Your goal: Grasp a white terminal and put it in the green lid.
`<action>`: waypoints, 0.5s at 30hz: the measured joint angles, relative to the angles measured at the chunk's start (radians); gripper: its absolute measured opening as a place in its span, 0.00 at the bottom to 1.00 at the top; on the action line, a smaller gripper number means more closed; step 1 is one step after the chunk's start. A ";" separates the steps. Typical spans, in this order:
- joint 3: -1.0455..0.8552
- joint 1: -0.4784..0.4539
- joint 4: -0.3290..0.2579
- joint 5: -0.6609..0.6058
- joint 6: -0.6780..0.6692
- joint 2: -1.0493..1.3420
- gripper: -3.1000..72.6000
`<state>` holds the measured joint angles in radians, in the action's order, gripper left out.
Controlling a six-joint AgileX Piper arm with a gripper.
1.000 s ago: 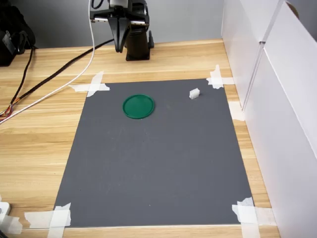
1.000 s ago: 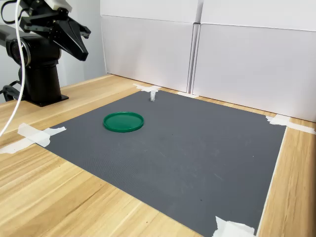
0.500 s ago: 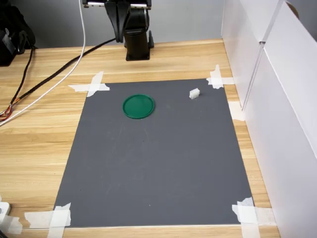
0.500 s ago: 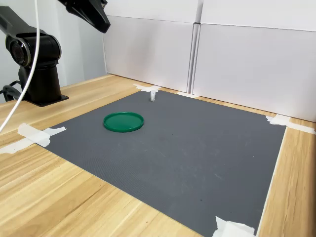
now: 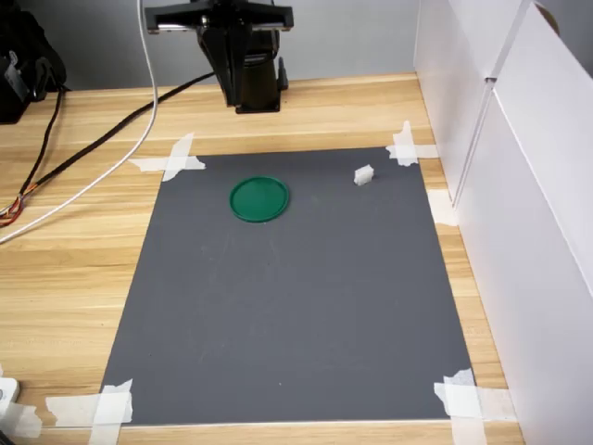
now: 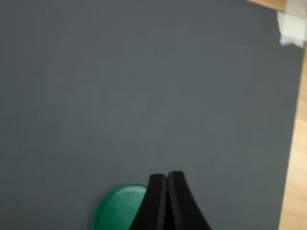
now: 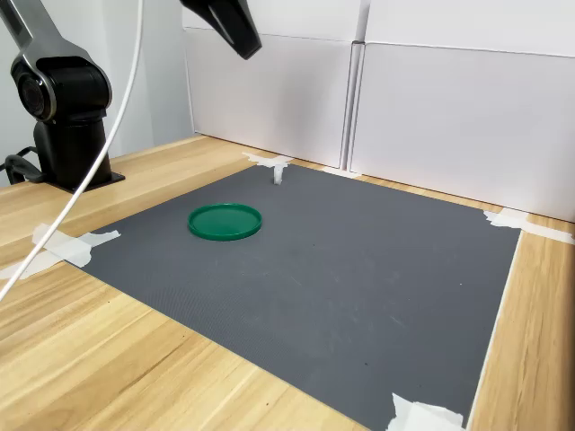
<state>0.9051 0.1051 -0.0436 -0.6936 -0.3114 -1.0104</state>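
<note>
The white terminal (image 5: 363, 174) (image 7: 279, 173) sits near the far right corner of the grey mat in the first exterior view, apart from everything else. The green lid (image 5: 259, 198) (image 7: 225, 221) lies flat and empty on the mat, to the terminal's left in both exterior views. My gripper (image 7: 249, 49) (image 6: 166, 178) hangs high above the table with its black fingers pressed together and nothing between them. In the wrist view the lid (image 6: 115, 210) shows partly behind the fingers; the terminal is out of that view.
A grey mat (image 5: 296, 306) (image 7: 359, 269) is taped to the wooden table at its corners. White panels (image 5: 519, 185) (image 7: 404, 99) wall off one side. The arm's base (image 7: 67, 117) and cables (image 5: 93, 158) stand beyond the mat.
The arm has lifted and reached forward over the mat, the gripper climbing toward the top of the second exterior view. The fingers stayed shut. Lid and terminal have not moved.
</note>
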 joint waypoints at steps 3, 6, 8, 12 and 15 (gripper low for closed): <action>0.068 0.017 -0.033 -0.032 -0.067 -0.045 0.01; 0.122 0.077 -0.043 -0.079 -0.164 -0.095 0.01; 0.145 0.118 -0.049 -0.116 -0.234 -0.123 0.01; 0.179 0.201 -0.049 -0.188 -0.346 -0.161 0.01; 0.192 0.253 -0.052 -0.219 -0.383 -0.187 0.01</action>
<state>1.0971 0.3578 -0.0955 -0.9130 -0.6939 -1.1978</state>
